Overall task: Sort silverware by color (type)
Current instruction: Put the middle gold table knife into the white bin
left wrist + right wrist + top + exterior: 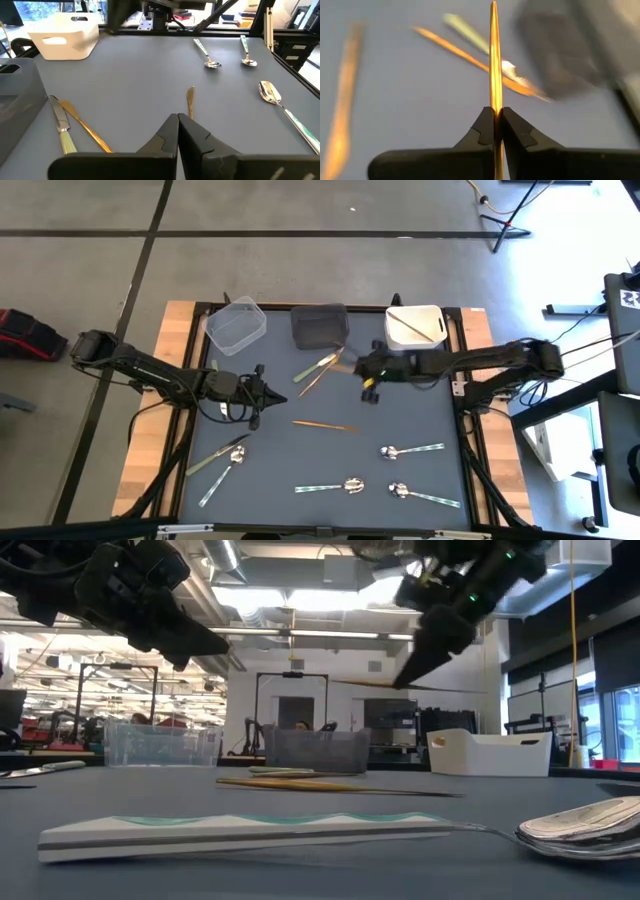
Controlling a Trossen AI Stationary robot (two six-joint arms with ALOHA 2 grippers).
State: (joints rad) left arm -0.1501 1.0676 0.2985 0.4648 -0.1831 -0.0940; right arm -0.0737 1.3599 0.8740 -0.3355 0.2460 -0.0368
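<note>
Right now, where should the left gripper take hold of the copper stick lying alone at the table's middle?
Probably at mid-length, coming straight down from above. The copper stick lies flat, thin and alone, so the left gripper should open its shut fingers across the stick's width.

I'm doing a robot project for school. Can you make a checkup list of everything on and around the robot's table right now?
Surface: dark grey table mat on a wooden top.
Job's things: four silver spoons, e.g.; a copper stick mid-table; a green piece and a copper piece crossed near the grey bin; a green piece at lower left; one copper piece already in the white bin.
Clutter: the clear bin and grey bin, and a red and black bag on the floor.
Grippers: right gripper shut on a copper piece, raised above the mat; left gripper shut, empty.
Cables: one on the floor, some beside the right arm.
Surroundings: taped floor, large workshop room.
</note>
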